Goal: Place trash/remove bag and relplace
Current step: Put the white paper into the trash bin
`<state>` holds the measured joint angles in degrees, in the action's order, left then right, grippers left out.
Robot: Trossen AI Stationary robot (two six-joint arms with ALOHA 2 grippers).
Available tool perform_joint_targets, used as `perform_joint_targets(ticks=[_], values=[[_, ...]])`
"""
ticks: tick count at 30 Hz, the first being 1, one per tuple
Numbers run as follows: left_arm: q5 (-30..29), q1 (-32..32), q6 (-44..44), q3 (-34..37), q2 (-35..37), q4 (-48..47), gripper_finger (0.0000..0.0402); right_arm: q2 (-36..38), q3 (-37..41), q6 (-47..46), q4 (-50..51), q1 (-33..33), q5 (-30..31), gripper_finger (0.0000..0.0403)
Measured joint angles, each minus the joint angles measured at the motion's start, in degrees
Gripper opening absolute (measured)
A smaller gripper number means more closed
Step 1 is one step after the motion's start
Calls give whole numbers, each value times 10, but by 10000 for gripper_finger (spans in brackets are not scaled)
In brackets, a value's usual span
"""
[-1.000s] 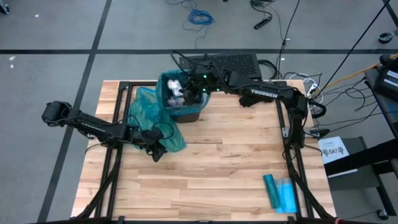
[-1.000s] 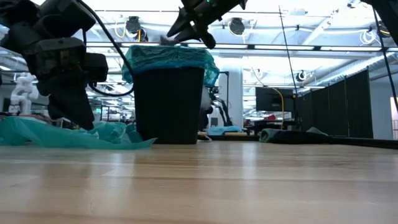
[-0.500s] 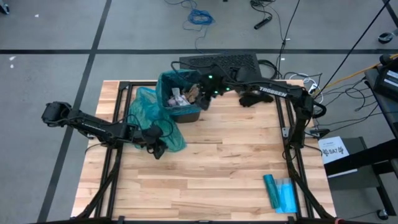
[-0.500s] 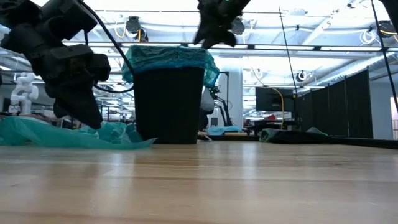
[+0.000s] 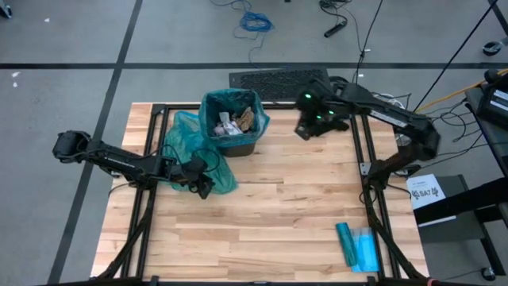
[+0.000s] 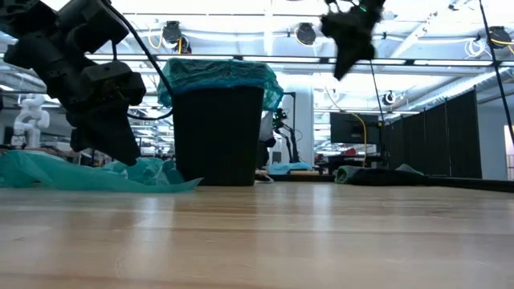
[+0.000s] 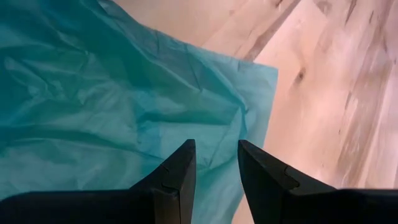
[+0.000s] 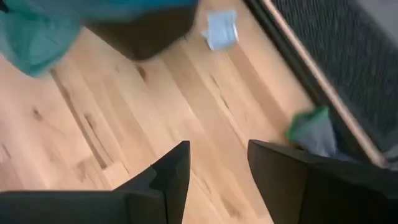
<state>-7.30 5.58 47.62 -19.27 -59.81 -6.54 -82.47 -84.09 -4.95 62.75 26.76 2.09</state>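
Crumpled brown, white and pale-blue paper trash (image 5: 236, 122) fills the black bin lined with a teal plastic bag (image 5: 231, 124) at the wooden table's (image 5: 278, 206) twelve o'clock edge, its lower layers hidden. The right gripper (image 5: 305, 129) hovers at the bin's three o'clock, fingers parted and empty (one stray wad (image 8: 221, 29) lies nearby). The left gripper (image 5: 204, 188), fingers slightly apart, hangs over a loose teal bag (image 7: 112, 106) at nine o'clock, leaving the six o'clock half open.

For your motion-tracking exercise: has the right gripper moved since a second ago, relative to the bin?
Yes. In the high view the right gripper has pulled away from above the bin, now hanging over bare table to the bin's right, fingers open and empty.
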Motion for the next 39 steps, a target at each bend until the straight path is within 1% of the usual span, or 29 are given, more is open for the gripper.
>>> perform_joint_targets(ticks=[3, 6, 8, 10, 12, 15, 18, 21, 25, 30, 34, 38, 39], values=[[-7, 0, 1, 0, 0, 1, 116, 73, 138, -25, -90, 23, -43, 151], [-10, 0, 1, 0, 0, 1, 116, 131, 274, -46, -234, 34, -72, 151], [-10, 0, 1, 0, 0, 1, 116, 147, 349, -56, -348, 35, -80, 151], [-10, 0, 1, 0, 0, 1, 116, 142, 411, -59, -458, 34, -80, 151], [-10, 0, 1, 0, 0, 0, 116, 118, 457, -59, -558, 35, -80, 151], [-10, 0, 1, 0, 0, 0, 116, 58, 495, -39, -672, 47, -80, 151], [-10, 0, 1, 0, 0, 0, 116, -16, 496, -16, -740, 56, -81, 151], [-10, 0, 1, 0, 0, 0, 116, -79, 473, 7, -785, 54, -81, 151], [-9, 0, 29, 0, 0, 0, 116, -137, 419, 33, -802, 42, -81, 151], [-7, 0, 31, 0, 0, 0, 116, -170, 355, 35, -788, 22, -81, 151], [-7, 0, 31, 0, 0, 0, 116, -178, 316, 20, -783, 12, -82, 151], [-7, 0, 31, 0, 0, 0, 116, -178, 294, 14, -743, 7, -77, 151], [-7, 0, 31, 0, 0, 0, 116, -178, 289, 0, -727, 7, -63, 152]])
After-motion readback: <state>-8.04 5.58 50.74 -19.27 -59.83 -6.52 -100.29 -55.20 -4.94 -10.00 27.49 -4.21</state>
